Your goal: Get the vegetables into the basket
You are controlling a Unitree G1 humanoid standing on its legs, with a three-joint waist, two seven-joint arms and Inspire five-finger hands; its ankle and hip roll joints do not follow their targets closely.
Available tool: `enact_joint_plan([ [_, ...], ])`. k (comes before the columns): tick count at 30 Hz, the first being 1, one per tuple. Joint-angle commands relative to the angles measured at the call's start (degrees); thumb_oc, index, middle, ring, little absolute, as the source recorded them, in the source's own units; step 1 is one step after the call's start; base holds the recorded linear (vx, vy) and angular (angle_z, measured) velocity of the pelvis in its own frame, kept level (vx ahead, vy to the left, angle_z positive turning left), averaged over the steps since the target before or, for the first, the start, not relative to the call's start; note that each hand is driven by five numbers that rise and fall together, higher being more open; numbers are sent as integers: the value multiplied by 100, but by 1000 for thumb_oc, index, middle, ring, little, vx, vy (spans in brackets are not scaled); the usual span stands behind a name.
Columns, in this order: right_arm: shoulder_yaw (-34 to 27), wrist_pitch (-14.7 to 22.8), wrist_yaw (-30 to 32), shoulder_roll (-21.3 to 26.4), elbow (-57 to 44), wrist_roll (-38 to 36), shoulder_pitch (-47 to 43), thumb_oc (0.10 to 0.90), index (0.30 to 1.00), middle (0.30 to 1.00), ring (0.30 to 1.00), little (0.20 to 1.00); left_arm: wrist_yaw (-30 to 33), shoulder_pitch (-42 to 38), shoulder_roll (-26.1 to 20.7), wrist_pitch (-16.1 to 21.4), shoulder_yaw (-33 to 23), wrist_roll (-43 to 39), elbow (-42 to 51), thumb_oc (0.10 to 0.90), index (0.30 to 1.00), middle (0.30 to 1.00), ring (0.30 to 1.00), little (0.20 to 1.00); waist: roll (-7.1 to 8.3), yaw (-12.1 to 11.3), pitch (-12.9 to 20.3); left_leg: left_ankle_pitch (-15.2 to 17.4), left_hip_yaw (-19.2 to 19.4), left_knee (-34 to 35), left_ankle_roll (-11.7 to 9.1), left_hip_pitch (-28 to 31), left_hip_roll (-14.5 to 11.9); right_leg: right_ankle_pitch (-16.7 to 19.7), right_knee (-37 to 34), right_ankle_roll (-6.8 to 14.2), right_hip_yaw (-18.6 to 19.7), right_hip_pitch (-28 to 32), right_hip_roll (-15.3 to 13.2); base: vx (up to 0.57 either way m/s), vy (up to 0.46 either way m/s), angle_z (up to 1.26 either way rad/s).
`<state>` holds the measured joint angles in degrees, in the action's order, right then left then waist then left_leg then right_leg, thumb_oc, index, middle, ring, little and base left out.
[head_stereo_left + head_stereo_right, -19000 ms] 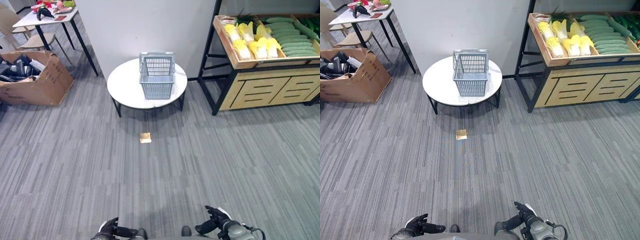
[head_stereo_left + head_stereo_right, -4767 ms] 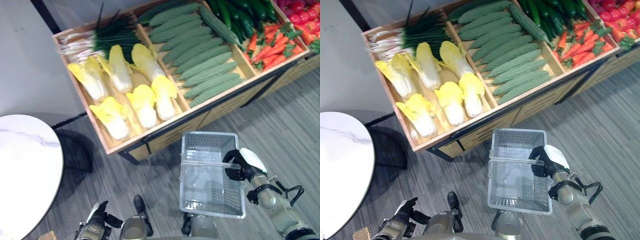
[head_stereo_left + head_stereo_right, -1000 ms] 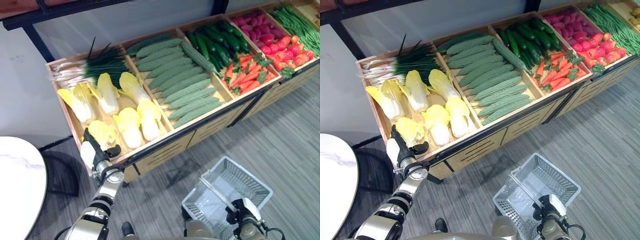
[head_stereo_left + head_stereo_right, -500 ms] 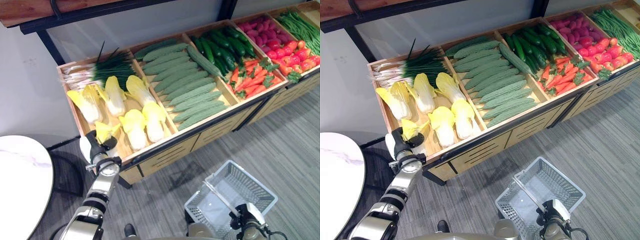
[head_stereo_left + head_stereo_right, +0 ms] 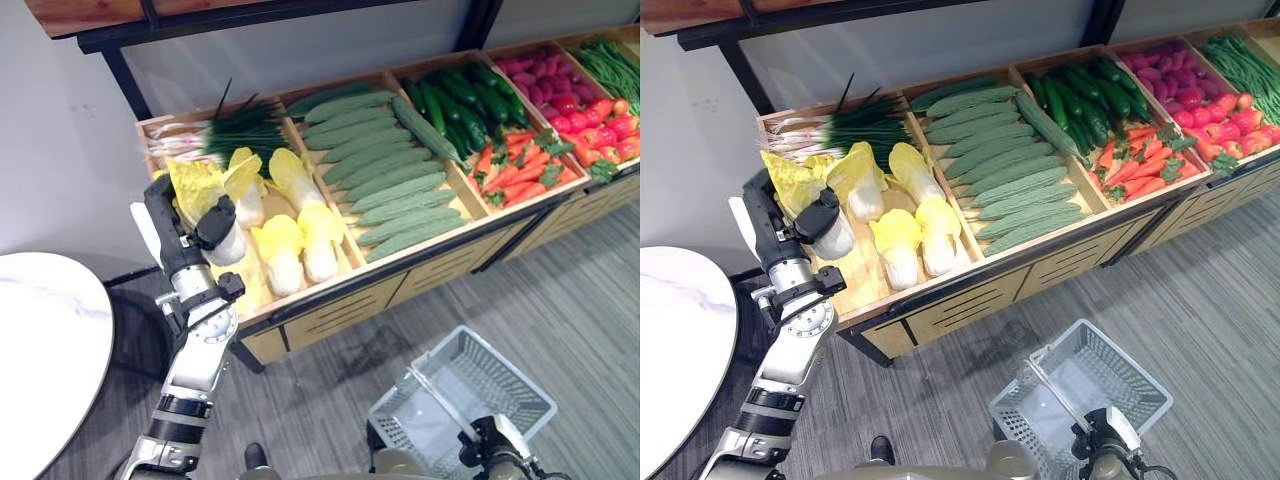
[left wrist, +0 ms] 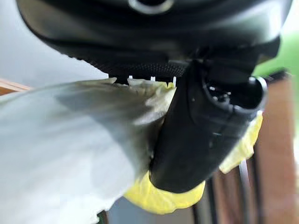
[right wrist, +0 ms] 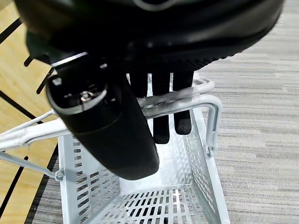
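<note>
My left hand is shut on a yellow-and-white cabbage and holds it up above the front left corner of the cabbage crate. In the left wrist view the thumb is clamped over the pale stem of the cabbage. Several more cabbages lie in the crate. The grey plastic basket hangs low at the front right, empty, over the floor. My right hand is curled round its handle, and the basket floor shows bare.
The long wooden stand also holds spring onions, pale cucumbers, dark cucumbers, carrots, red vegetables and green beans. A black shelf frame rises behind. A white round table stands at the left.
My left hand has closed on the front cabbage and raised it out of the crate. The basket stays low in my right hand. The camera has shifted slightly.
</note>
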<state>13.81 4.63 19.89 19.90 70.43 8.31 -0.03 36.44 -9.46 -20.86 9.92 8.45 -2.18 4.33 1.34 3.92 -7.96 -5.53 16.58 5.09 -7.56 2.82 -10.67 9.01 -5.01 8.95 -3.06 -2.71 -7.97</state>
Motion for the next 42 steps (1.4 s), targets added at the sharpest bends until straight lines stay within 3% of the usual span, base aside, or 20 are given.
enact_joint_plan([
  [1, -9, 153, -160, -24, 14, -187, -137, 400, 300, 300, 300, 300, -1881, -285, -237, 1148, 235, -2140, 641, 400, 300, 300, 300, 300, 203, -28, 114, 336, -349, -9, 13, 20, 16, -122, 1, 281, -246, 25, -402, 0, 0, 0],
  [3, -48, 178, -307, -2, -76, -166, -110, 400, 300, 300, 300, 300, -2714, -181, -202, 1100, 491, -3030, 706, 400, 300, 300, 300, 300, 208, -13, 170, 362, -342, -9, 25, 52, 36, -123, 1, 291, -236, 47, -422, 18, 17, 1],
  [7, -166, 193, -394, -5, -74, -171, -87, 400, 300, 300, 300, 300, -3295, -44, -233, 1036, 620, -3622, 786, 400, 300, 300, 300, 300, 233, -23, 190, 404, -356, -9, 70, 100, 78, -120, 1, 307, -230, 101, -458, 21, 31, 1],
  [19, -427, 154, -558, -74, 82, -193, -2, 400, 300, 300, 300, 300, -3795, 237, -624, 900, 758, -3849, 962, 400, 300, 300, 300, 300, 432, -124, 127, 610, -258, -9, 360, 371, 415, 37, 412, 504, -130, 101, -739, 8, 114, 2],
  [22, -477, 126, -566, -81, -9, -187, 91, 400, 300, 300, 300, 300, -3817, 139, -626, 899, 867, -3926, 912, 400, 300, 300, 300, 300, 514, -64, 77, 648, -143, -76, 455, 300, 635, 751, 341, 605, 80, -87, -914, -85, 160, -7],
  [24, -475, 102, -542, -74, -31, -191, 30, 400, 300, 300, 300, 300, -3792, 82, -605, 938, 879, -3964, 896, 400, 300, 300, 300, 300, 471, -32, 33, 652, 16, -135, 506, 170, 680, 1222, 313, 605, 168, -388, -1002, -162, 121, -28],
  [25, -450, 112, -540, -100, -84, -201, 12, 400, 300, 300, 300, 300, -3769, 83, -619, 958, 849, -3962, 876, 400, 300, 300, 300, 300, 446, -36, -2, 653, 92, -136, 535, 139, 680, 1173, 337, 605, 45, -465, -1021, -171, 177, -68],
  [27, -408, 112, -546, -135, -99, -165, 20, 400, 300, 300, 300, 300, -3774, 103, -645, 913, 819, -3972, 854, 400, 300, 300, 300, 300, 354, -85, -78, 681, 347, -160, 608, 119, 660, 742, 702, 549, -606, -450, -1108, -164, 189, -112],
  [30, -335, 115, -576, -140, -77, -54, 59, 400, 300, 300, 300, 300, -3790, 175, -693, 879, 726, -3909, 890, 400, 300, 300, 300, 300, 325, -127, -98, 630, 569, -99, 629, 141, 635, 328, 1029, 445, -964, -313, -1058, -101, 106, -113],
  [32, -378, 99, -568, -143, -14, -25, 70, 400, 300, 300, 300, 300, -3789, 251, -697, 855, 647, -3878, 975, 400, 300, 300, 300, 300, 245, -223, -91, 692, 733, -80, 647, 187, 611, -53, 1594, 423, -1413, -153, -1104, -68, 77, -62],
  [35, -326, 108, -563, -157, -5, -8, 59, 400, 300, 300, 300, 300, -3794, 328, -709, 825, 564, -3796, 1009, 400, 300, 300, 300, 300, 287, -272, -18, 657, 1026, -95, 635, 190, 615, -165, 1570, 413, -1680, 114, -1025, -77, -75, -80],
  [36, -279, 107, -543, -156, 11, 20, 14, 400, 300, 300, 300, 300, -3814, 393, -703, 829, 452, -3788, 1042, 400, 300, 300, 300, 300, 305, -305, 74, 591, 1305, -109, 552, 233, 540, -200, 1172, 425, -1917, 256, -988, 24, -148, -103],
  [39, -285, 145, -539, -145, -47, -10, 49, 400, 300, 300, 300, 300, -3801, 410, -671, 856, 435, -3775, 1012, 400, 300, 300, 300, 300, 283, -231, 116, 519, 1403, -129, 463, 253, 453, -294, 939, 372, -1862, 331, -858, 38, -223, -73],
  [42, -409, 166, -486, -48, -77, -116, 179, 400, 300, 300, 300, 300, -3877, 408, -583, 829, 529, -3849, 1002, 400, 300, 300, 300, 300, 134, -38, 142, 155, 1562, -100, 177, 259, 105, -631, 622, 175, -1830, 416, -506, 21, -395, -52],
])
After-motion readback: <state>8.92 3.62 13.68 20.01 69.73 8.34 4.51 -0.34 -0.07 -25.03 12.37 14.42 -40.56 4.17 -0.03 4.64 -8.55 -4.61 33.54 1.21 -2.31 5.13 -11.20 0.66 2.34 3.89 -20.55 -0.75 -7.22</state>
